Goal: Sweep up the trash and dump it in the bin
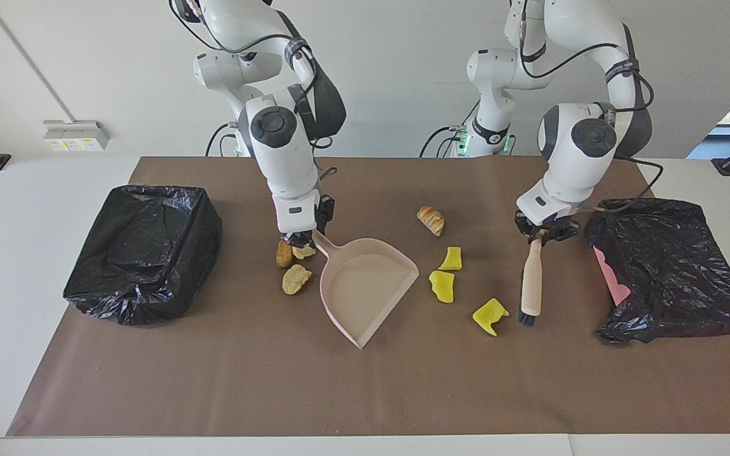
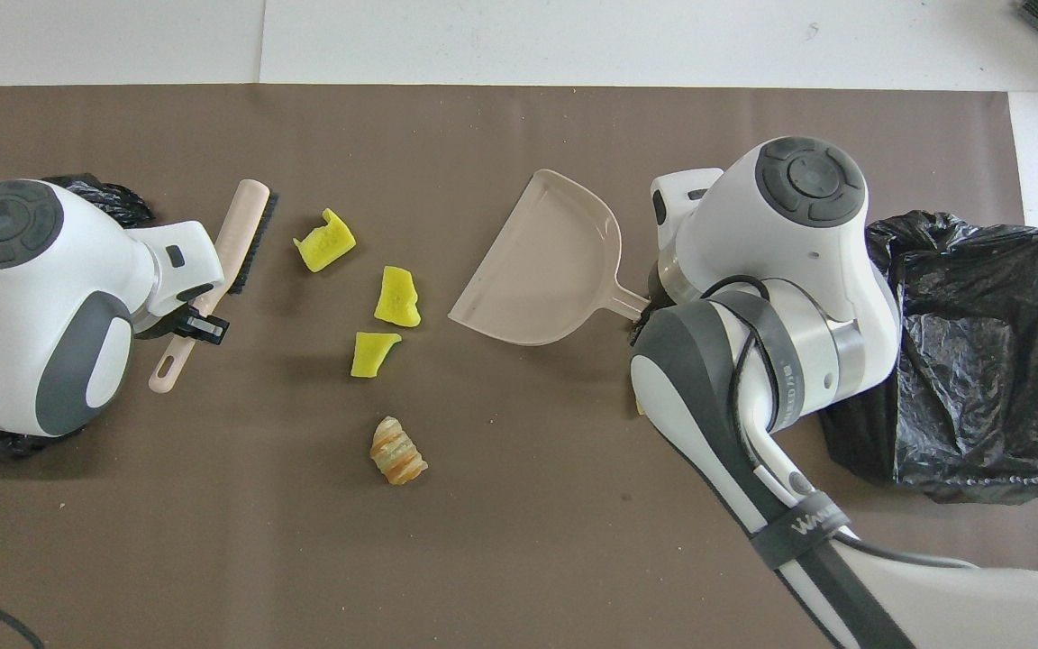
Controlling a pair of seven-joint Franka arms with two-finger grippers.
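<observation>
My right gripper (image 1: 305,239) is shut on the handle of the pink dustpan (image 1: 365,285), whose open mouth faces the left arm's end of the table. Three golden-brown lumps (image 1: 295,278) of trash lie beside that gripper, and a fourth (image 1: 430,220) lies nearer to the robots. Three yellow scraps (image 1: 442,285) lie between the dustpan (image 2: 546,266) and the brush (image 1: 531,285). My left gripper (image 1: 540,235) is shut on the brush's handle end, bristles clear of the mat beside the outermost yellow scrap (image 2: 324,245). The bin (image 1: 143,250), lined in black, stands at the right arm's end.
A second black bag (image 1: 669,266), with something pink showing at its side, lies at the left arm's end, close to the brush (image 2: 235,234). Brown paper (image 1: 244,392) covers the table. The right arm's body hides the brown lumps in the overhead view.
</observation>
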